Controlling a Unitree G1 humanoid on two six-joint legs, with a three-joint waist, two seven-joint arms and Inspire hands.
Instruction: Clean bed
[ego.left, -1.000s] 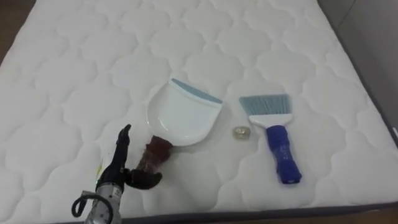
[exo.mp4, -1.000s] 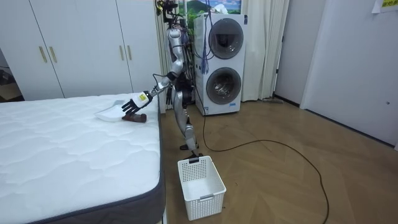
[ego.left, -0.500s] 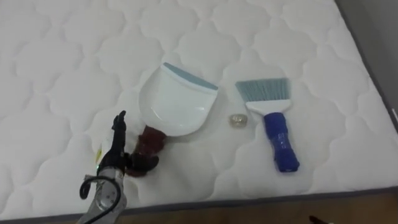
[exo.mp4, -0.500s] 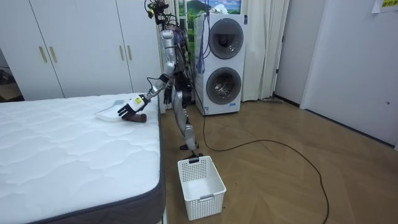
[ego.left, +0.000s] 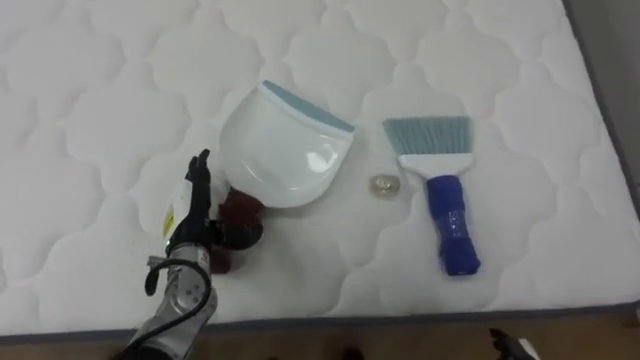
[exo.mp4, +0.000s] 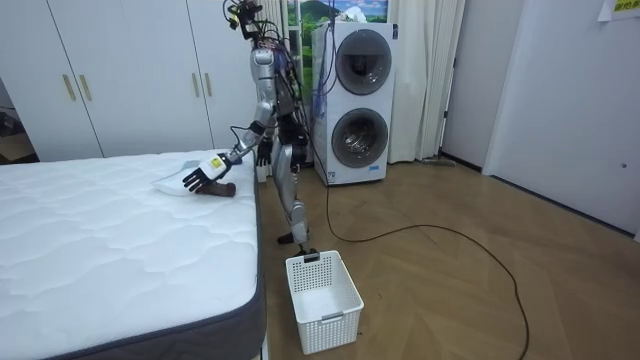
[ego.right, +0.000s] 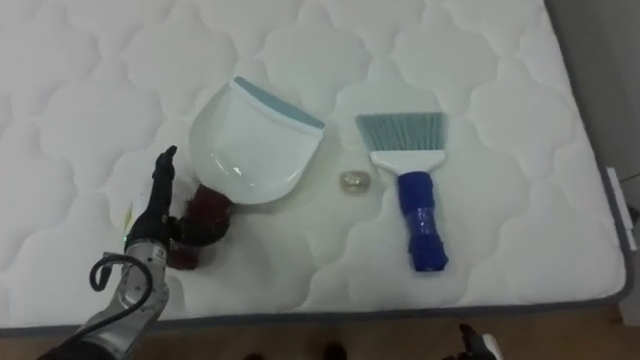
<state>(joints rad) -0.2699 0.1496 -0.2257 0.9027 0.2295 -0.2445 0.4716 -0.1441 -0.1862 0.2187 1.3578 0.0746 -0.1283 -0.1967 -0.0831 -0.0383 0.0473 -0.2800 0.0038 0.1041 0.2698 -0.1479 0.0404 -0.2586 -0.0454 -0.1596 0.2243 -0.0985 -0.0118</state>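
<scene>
One risk: your left hand, fingers straight and empty beside the handle of the dustpan, may shove it away from the scrap lying just right of it.

On the bed, near its front edge, the dustpan lies left of the brush, with a scrap between them. The left hand is just left of the dustpan's handle. A basket stands on the floor beside the bed.
</scene>
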